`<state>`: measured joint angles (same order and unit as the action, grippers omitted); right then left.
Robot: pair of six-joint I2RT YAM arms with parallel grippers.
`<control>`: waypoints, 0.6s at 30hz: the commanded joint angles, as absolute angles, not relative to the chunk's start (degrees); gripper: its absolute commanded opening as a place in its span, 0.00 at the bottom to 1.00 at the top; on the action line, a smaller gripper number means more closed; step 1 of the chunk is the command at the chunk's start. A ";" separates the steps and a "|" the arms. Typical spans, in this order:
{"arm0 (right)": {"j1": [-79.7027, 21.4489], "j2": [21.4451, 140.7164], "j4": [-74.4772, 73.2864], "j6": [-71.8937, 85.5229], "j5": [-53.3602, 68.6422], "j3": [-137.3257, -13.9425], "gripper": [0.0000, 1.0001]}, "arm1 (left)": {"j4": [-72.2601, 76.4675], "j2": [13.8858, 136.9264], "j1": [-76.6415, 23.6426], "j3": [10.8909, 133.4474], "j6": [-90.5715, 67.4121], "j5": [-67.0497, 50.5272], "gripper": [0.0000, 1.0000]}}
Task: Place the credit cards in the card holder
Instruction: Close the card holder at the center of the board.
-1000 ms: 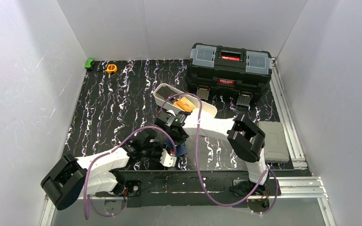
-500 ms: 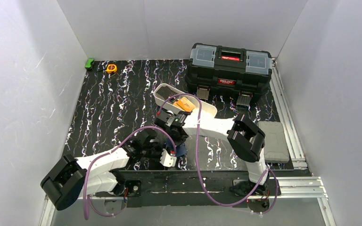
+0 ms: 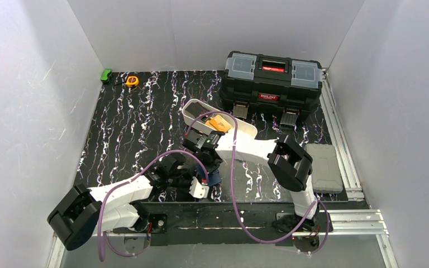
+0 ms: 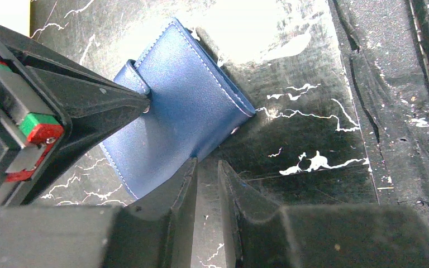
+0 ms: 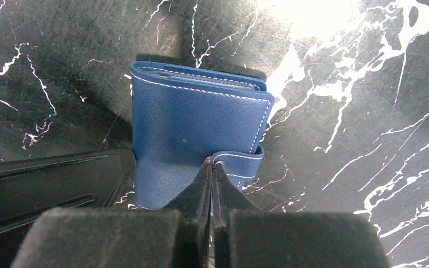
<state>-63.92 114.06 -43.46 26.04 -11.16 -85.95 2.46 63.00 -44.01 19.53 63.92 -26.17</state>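
The navy card holder [image 5: 195, 123] lies folded shut on the black marbled table near the front edge [image 3: 216, 177]. My right gripper [image 5: 212, 163] is shut on its snap tab. In the left wrist view the card holder [image 4: 184, 106] shows with the right finger's tip at that tab. My left gripper [image 4: 206, 166] stands slightly open with only table showing in the narrow gap. Its left fingertip [image 4: 191, 164] touches the holder's near edge. An orange credit card [image 3: 219, 123] lies in the white tray [image 3: 246, 129], with a dark shape at the tray's far end.
A big black toolbox [image 3: 272, 80] stands at the back right, just behind the tray. A yellow tape measure [image 3: 132, 81] and a small green object [image 3: 106, 75] sit in the back left corner. A grey pad [image 3: 324, 166] lies at the right edge.
The right arm's elbow has shifted slightly left. Both grippers stay at the card holder, which has not moved.
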 commanded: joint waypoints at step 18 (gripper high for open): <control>-63.00 123.11 -37.03 24.25 -0.46 -80.25 0.01 | 0.30 61.44 -44.35 21.21 62.04 -27.86 0.20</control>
<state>-62.28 114.54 -42.98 23.59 -7.05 -85.69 1.50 62.41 -44.01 19.55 63.20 -26.17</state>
